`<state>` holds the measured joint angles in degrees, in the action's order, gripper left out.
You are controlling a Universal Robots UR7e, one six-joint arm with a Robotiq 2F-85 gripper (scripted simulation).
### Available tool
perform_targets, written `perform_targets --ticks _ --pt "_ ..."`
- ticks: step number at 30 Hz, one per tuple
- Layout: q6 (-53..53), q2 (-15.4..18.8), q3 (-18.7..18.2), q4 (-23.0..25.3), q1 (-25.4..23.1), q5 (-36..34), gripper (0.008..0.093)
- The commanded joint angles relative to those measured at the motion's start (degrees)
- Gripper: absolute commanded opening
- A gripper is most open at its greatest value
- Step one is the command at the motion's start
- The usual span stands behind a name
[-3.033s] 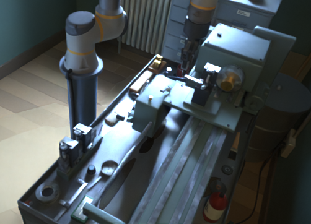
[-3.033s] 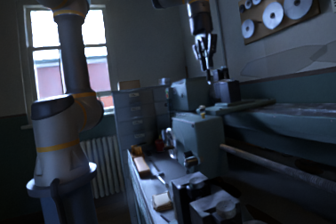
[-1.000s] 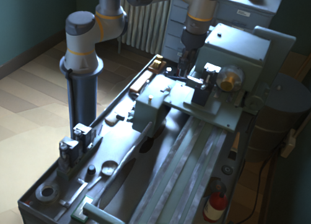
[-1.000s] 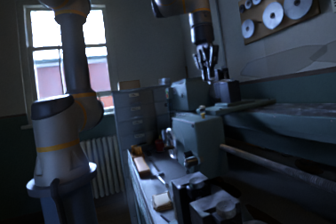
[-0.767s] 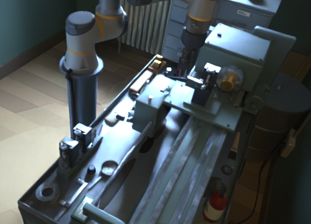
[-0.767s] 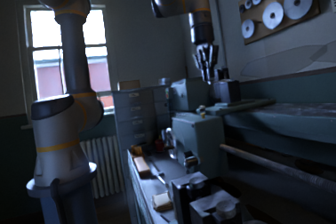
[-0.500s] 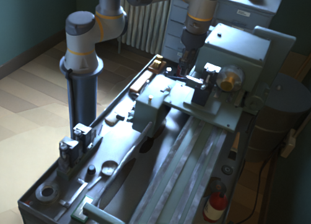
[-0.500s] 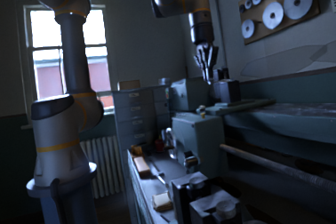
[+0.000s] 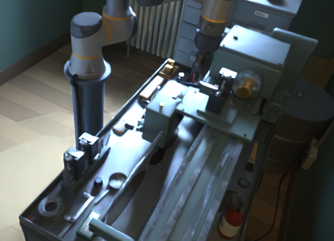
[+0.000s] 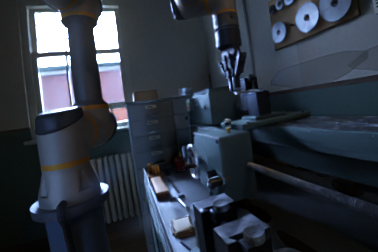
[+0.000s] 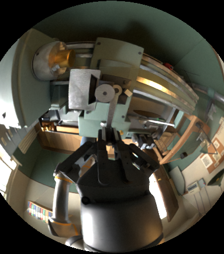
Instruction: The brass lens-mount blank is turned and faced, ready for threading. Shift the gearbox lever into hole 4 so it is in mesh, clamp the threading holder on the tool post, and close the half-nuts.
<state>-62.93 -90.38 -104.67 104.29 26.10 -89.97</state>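
Observation:
The tool-post clamp lever [image 11: 111,109] is a slim grey bar running from a round hub on top of the tool post [image 9: 222,87] out toward me. I hold its outer end in my closed gripper [image 11: 110,135], which hangs at the headstock end of the carriage [image 9: 201,68] [image 10: 233,75]. The brass lens-mount blank [image 9: 245,90] [image 11: 63,57] sits in the chuck to the right of the tool post. Spare tool holders [image 9: 81,153] stand in a rack at the front left of the bench. The gearbox lever and the half-nut lever cannot be made out.
Behind the lathe stand a white radiator [image 9: 156,27] and a grey drawer cabinet [image 9: 189,30]. The robot's base column [image 9: 87,100] rises left of the bench. Small tools lie in the chip tray [image 9: 109,180], and a red extinguisher [image 9: 231,220] stands by the bed's near end.

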Motion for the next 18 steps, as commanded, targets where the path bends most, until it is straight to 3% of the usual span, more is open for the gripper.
perform_targets --ticks 1,18 --pt "0.56 0.01 0.04 0.05 0.10 -0.03 0.0080" --pt "9.82 0.46 0.51 0.03 1.24 -0.03 0.0080"
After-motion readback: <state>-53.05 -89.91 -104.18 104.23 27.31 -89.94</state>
